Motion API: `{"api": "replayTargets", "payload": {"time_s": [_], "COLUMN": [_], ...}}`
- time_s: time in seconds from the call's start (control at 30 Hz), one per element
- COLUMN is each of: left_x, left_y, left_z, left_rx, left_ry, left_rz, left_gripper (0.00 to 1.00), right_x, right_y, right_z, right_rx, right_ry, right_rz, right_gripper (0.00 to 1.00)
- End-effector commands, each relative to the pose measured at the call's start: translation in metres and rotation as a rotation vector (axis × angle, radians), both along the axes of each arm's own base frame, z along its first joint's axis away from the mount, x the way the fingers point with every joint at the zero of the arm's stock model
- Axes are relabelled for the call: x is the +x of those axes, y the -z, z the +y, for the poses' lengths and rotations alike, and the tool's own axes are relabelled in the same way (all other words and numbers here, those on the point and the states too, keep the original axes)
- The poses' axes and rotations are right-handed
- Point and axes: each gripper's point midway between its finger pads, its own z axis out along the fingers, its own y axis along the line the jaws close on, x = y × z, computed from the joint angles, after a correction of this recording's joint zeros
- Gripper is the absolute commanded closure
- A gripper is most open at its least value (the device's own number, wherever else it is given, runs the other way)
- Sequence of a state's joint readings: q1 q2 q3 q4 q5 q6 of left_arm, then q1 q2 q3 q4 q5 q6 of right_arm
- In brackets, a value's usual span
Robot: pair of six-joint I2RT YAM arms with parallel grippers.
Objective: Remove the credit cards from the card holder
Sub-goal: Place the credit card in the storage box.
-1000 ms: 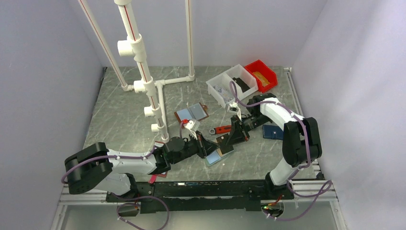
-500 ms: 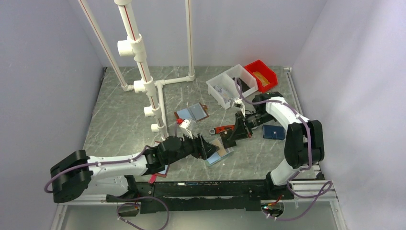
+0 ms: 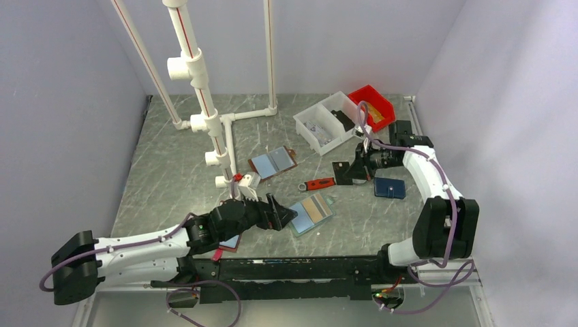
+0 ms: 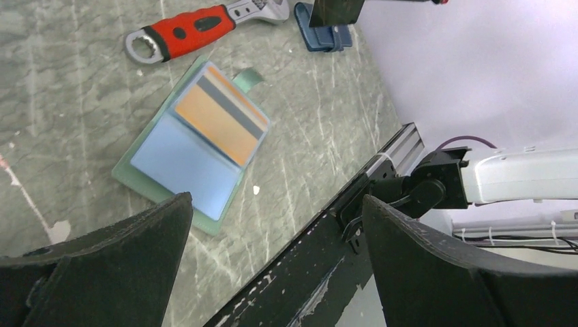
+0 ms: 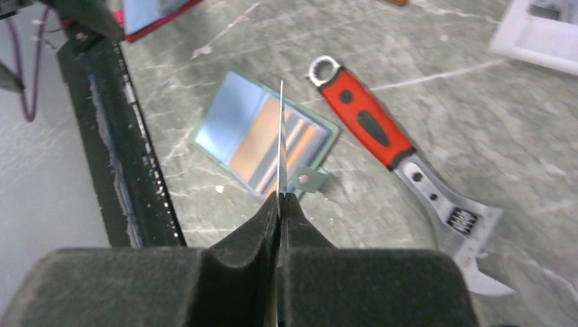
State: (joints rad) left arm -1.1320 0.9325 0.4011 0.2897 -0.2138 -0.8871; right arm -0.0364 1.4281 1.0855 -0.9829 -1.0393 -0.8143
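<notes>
And there it goes: the left gripper [image 3: 280, 212], which a second ago was clamped down on the card holder [image 3: 312, 212], has let go and slid back toward the near left, its jaws now spread wide with nothing between them. Over on the right, the right gripper [image 3: 352, 169] has swung away toward the far right, jaws pressed together on the dark card [image 3: 342, 171], which we see edge-on as a thin line in its own wrist view. So we'd call that one card out and clear of the holder. The holder itself lies open and flat on the table [image 3: 170, 177], near the front edge around the middle, just right of the left gripper and no longer touched by either arm. We can still see the tan card [image 4: 219, 117] sitting in its right-hand panel, so the job looks roughly half done, and the holder will likely need pinning again before that one comes out. Just beyond the holder lies a red-handled wrench [image 3: 319, 183], and farther back a brown-edged folder [image 3: 272, 162] lies open. A maroon-edged folder [image 3: 228, 244] peeks out from under the left arm, and a small blue wallet [image 3: 389, 187] rests at the right. The table is grey-green marbled, with white bins [image 3: 327, 122] and a red bin [image 3: 375, 105] at the far right, a white pipe frame [image 3: 198, 88] standing at the far left, and pale walls all around.
</notes>
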Motion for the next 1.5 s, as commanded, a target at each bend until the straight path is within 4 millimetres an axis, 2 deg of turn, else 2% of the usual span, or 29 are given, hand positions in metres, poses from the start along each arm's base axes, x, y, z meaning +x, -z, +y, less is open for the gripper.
{"api": "replayTargets", "payload": {"time_s": [0.0, 0.27, 0.63, 0.83, 0.87, 1.2, 1.3, 1.47], "left_x": [-0.001, -0.003, -0.002, 0.000, 0.000, 0.006, 0.007, 0.010], "left_y": [0.003, 0.007, 0.016, 0.014, 0.013, 0.012, 0.011, 0.012], "left_z": [0.012, 0.022, 0.023, 0.023, 0.023, 0.023, 0.024, 0.026], "left_rx": [0.017, -0.010, 0.054, 0.072, 0.070, 0.082, 0.085, 0.065], "left_ry": [-0.033, -0.046, -0.035, -0.030, -0.029, -0.028, -0.031, -0.040], "left_rz": [0.021, 0.006, -0.008, -0.042, -0.048, -0.134, -0.157, -0.196], "left_gripper": [0.01, 0.01, 0.00, 0.01, 0.00, 0.01, 0.01, 0.01], "right_x": [0.040, 0.084, 0.175, 0.223, 0.231, 0.291, 0.306, 0.316], "right_y": [-0.015, -0.036, -0.065, -0.061, -0.066, -0.037, -0.018, 0.008], "right_z": [-0.015, -0.037, -0.081, -0.094, -0.095, -0.085, -0.082, -0.071], "right_rx": [-0.084, -0.204, -0.350, -0.393, -0.392, -0.381, -0.378, -0.377], "right_ry": [0.119, 0.237, 0.540, 0.606, 0.609, 0.586, 0.571, 0.524], "right_rz": [-0.084, -0.124, -0.280, -0.287, -0.298, -0.244, -0.213, -0.182], "right_gripper": [1.00, 1.00, 1.00, 1.00, 1.00, 1.00, 1.00, 1.00]}}
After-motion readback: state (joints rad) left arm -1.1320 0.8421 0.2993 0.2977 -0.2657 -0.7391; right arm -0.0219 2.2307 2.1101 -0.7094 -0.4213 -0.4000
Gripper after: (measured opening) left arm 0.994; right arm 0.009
